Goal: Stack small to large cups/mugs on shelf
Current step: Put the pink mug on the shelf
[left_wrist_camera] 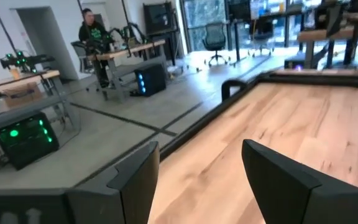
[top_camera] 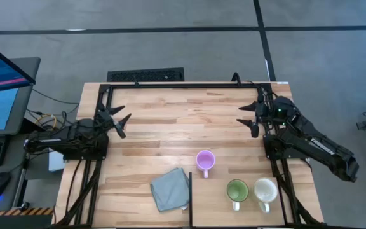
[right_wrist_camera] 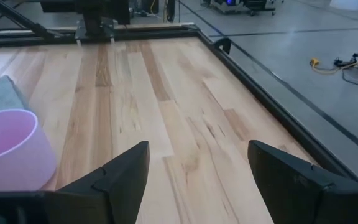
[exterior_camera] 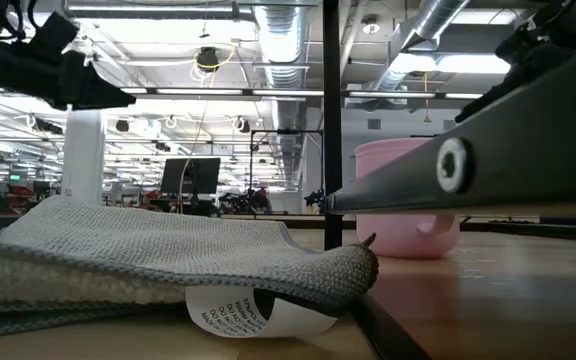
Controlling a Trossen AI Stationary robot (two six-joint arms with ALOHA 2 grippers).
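Purple mug [top_camera: 205, 161] well apart from right gripper [top_camera: 251, 115] (fingers spread).

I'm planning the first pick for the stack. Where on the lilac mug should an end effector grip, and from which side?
Probably the rim, from above. The lilac mug stands upright with its mouth open to the top, apart from the grey cloth and the green mug. Its handle points toward the near table edge, so one finger could go inside the wall on the opposite side. The right end effector, open, is nearer than the left end effector.
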